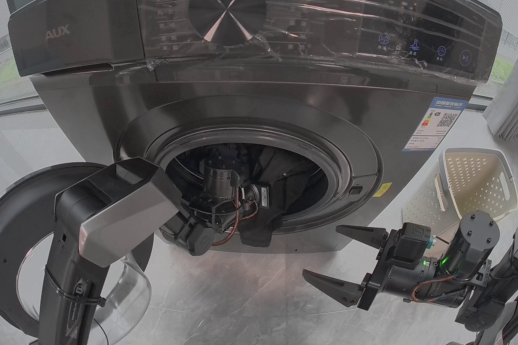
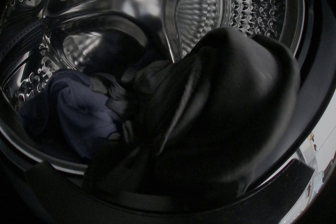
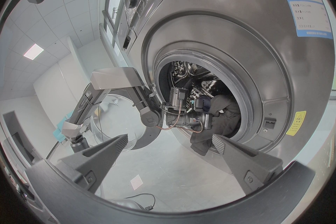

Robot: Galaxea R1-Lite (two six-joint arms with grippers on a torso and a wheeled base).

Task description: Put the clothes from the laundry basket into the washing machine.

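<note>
While left gripper (image 1: 259,195) sits in washing machine (image 1: 324,109) drum mouth, dark garment (image 1: 256,233) half in, tail over lip: likely needs deeper push. Left fingers hidden, grasp cannot tell; right gripper (image 1: 320,249) fingers (image 1: 329,285) spread, empty, near laundry basket (image 1: 475,184).

Setting: test room or lab, not a home. Lone washer (image 1: 259,109) on a grey tile floor (image 1: 243,297), with film (image 1: 324,1) and energy label (image 1: 442,123) still on it. Grid ceiling (image 3: 59,0), panel light (image 3: 33,51), large windows (image 3: 112,0).
</note>
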